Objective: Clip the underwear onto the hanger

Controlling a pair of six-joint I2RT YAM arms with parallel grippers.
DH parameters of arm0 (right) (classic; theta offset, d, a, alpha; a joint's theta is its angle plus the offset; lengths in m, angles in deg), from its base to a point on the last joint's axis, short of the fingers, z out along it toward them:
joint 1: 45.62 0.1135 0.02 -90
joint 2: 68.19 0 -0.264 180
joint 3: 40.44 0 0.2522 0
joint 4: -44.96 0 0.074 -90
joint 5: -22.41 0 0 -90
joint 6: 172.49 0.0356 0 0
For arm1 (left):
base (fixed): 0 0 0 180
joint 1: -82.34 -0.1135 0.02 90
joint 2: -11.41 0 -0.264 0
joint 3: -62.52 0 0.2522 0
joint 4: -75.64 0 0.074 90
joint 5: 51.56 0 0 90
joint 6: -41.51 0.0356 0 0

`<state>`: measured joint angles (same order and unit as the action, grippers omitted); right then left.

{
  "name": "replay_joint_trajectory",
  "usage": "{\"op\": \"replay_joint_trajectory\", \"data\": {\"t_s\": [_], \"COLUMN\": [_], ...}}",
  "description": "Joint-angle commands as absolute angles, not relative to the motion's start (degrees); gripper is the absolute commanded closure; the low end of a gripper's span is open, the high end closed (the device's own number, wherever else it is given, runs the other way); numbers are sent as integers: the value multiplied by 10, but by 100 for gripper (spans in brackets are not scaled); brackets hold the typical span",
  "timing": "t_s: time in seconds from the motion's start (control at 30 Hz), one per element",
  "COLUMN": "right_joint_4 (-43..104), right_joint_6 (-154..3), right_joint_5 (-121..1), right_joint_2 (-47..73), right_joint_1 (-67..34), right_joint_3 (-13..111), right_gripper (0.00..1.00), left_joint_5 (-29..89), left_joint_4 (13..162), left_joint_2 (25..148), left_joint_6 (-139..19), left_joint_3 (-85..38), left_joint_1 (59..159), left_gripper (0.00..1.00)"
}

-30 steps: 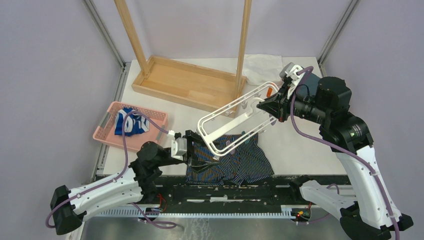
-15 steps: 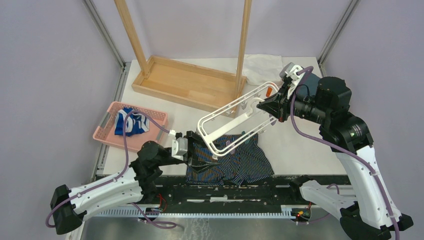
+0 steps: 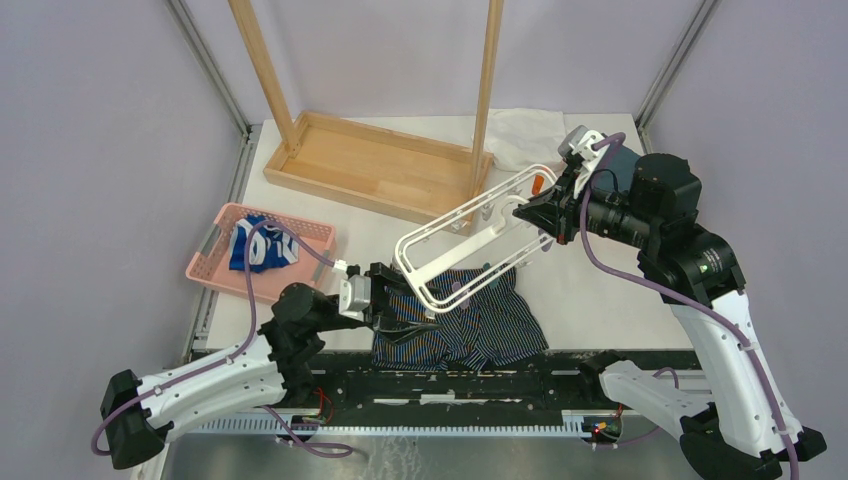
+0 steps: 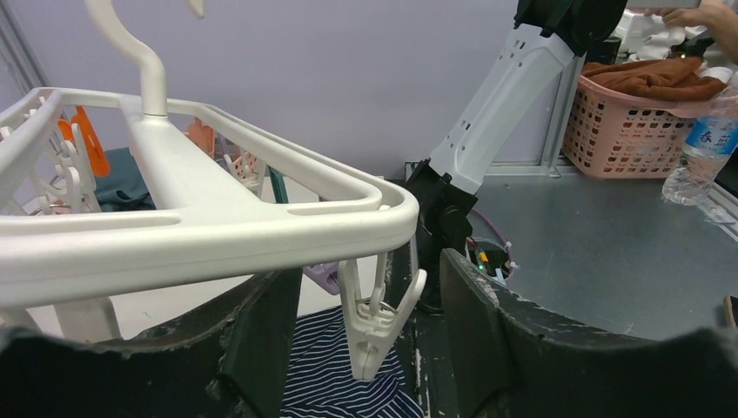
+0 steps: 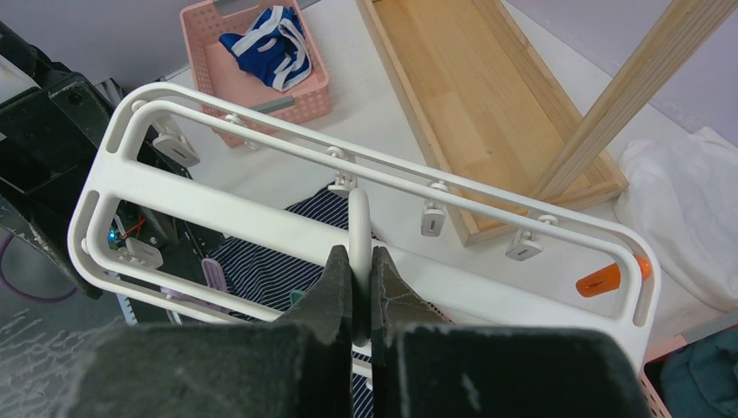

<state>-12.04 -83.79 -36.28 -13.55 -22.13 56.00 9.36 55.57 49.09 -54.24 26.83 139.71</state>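
Observation:
The white hanger is held tilted above the table by my right gripper, which is shut on its hook. The navy striped underwear lies flat on the table below the frame, near the front edge; it also shows in the left wrist view. My left gripper is open at the frame's near corner. A white clip dangles between its two fingers, closed and touching neither. An orange clip hangs at the frame's far end.
A tall wooden rack with a tray base stands at the back. A pink basket with a blue-and-white garment sits at the left. White cloth lies at the back right.
My left gripper has shifted slightly left and back at the frame's corner. The right arm and hanger have barely moved.

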Motion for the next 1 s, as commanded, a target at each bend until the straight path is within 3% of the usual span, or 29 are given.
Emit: {"op": "replay_joint_trajectory", "data": {"t_s": [0.0, 0.3, 0.67, 0.83, 0.97], "right_joint_4": [-39, -40, -38, -38, -35], "right_joint_6": [-829, -831, -830, -824, -808], "right_joint_5": [-351, -352, -358, -379, -412], "right_joint_2": [-145, -144, -145, -140, -127], "right_joint_1": [-223, -222, -223, -222, -222], "right_joint_3": [568, 568, 560, 557, 553], "right_gripper": [100, 100, 100, 100, 100], "left_joint_5": [92, 91, 105, 153, 217], "left_joint_4": [514, 514, 521, 543, 552], "left_joint_2": [491, 492, 489, 486, 494], "left_joint_6": [-568, -569, -572, -576, -597], "left_joint_3": [249, 250, 252, 254, 267], "left_joint_1": [1399, 1399, 1399, 1399, 1399], "left_gripper": [35, 48, 79, 97, 97]}}
